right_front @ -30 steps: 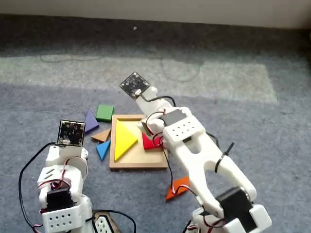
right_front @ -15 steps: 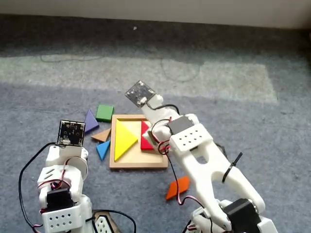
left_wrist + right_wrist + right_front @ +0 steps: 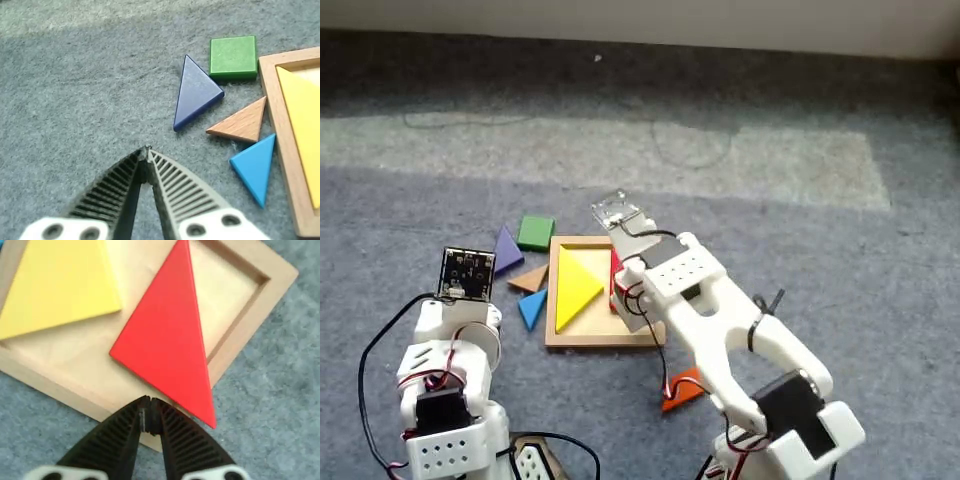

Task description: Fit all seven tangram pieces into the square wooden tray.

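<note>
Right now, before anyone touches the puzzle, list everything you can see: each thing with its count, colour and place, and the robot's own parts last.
wooden tray: one, light wood, on the carpet between the arms.
yellow triangle: one, yellow, flat inside the tray.
red triangle: one, red, partly in the tray, one corner over its rim.
green square: one, green, on the carpet by a tray corner.
purple triangle: one, purple, on the carpet beside the green square.
tan triangle: one, bare wood, against the tray's outer edge.
blue triangle: one, blue, next to the tan triangle.
orange parallelogram: one, orange, on the carpet, partly under an arm.
carpet: one, grey, under everything.
left gripper: one, black fingers, shut, over bare carpet.
right gripper: one, black fingers, shut, at the tray's rim by the red triangle.
</note>
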Robot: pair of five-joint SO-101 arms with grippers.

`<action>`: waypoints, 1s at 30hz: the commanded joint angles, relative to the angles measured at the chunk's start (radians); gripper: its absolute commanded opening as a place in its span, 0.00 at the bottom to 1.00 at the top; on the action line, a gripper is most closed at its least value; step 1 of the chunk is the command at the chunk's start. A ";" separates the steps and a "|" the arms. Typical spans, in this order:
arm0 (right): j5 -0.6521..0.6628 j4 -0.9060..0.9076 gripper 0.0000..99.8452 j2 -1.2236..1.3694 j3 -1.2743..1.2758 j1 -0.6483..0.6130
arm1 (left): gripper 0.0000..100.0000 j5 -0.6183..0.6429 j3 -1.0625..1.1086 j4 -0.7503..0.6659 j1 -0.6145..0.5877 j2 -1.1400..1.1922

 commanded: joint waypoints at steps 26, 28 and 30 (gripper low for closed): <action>0.183 0.059 0.01 0.128 -0.305 0.119 | 0.01 -0.006 -0.012 -0.018 -0.007 -0.002; 0.169 0.039 0.01 0.130 -0.303 0.120 | 0.01 -0.006 -0.012 -0.018 -0.007 -0.002; 0.169 0.018 0.01 0.137 -0.298 0.122 | 0.01 -0.006 -0.012 -0.018 -0.007 -0.002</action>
